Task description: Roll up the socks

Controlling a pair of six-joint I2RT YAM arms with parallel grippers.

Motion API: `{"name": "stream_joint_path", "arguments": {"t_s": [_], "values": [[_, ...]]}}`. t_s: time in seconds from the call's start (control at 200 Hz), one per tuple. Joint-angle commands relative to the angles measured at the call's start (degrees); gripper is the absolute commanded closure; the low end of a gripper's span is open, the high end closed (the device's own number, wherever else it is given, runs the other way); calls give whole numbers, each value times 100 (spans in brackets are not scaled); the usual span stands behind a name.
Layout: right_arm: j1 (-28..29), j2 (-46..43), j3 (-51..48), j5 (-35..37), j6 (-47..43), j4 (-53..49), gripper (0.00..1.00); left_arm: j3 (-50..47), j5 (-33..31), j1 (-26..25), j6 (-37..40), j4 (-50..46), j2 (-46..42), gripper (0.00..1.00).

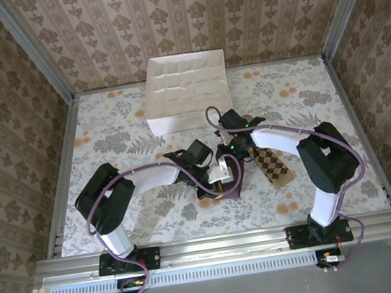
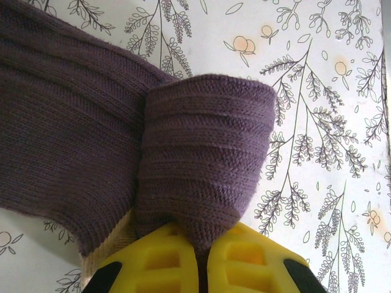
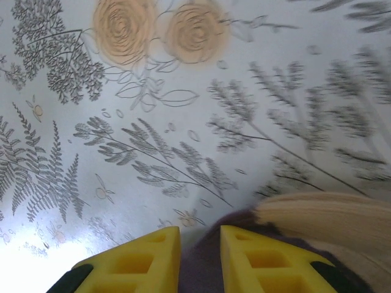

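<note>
Matt ribbed purple knit sock [image 2: 73, 122], smooth yellow plastic left tool [image 2: 202, 244], smooth printed tablecloth [image 2: 317, 91]

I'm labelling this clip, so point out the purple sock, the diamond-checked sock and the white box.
purple sock [image 2: 201, 165], left wrist view, on its folded-over part.
diamond-checked sock [image 1: 275, 166], top external view, middle of its length.
white box [image 1: 177, 122], top external view, near side wall.

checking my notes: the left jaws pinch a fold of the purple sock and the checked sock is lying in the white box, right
Not quite. The checked sock isn't in the white box; the top external view shows it lying on the table, on the near side of the box. The rest holds: the left jaws do pinch a fold of the purple sock.
</note>
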Motion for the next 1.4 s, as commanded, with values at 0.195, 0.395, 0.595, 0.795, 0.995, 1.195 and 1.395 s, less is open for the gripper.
{"name": "stream_joint_path", "arguments": {"t_s": [0.195, 0.395, 0.595, 0.795, 0.995, 1.195, 1.395], "values": [[-124, 977, -71, -252, 201, 475, 78, 37, -296, -114, 259, -589, 379, 100], [-286, 1331, -17, -370, 86, 626, 79, 441, 369, -95, 791, -1378, 585, 100], [-417, 1435, 30, -470, 0, 789, 80, 683, 985, 48, 1057, -1842, 759, 100], [-427, 988, -177, -897, -177, 1208, 76, 997, 1089, 202, 1036, -2053, 1150, 100], [-465, 72, -394, -869, -330, 1246, 70, 1312, 983, 336, 752, -2125, 1489, 100], [-711, -870, -819, -646, -111, 1212, 65, 1470, 807, 396, 561, -2124, 1677, 100], [-1117, -1864, -1640, -304, 64, 1262, 61, 1444, 731, 413, 586, -2042, 1670, 100]]}}
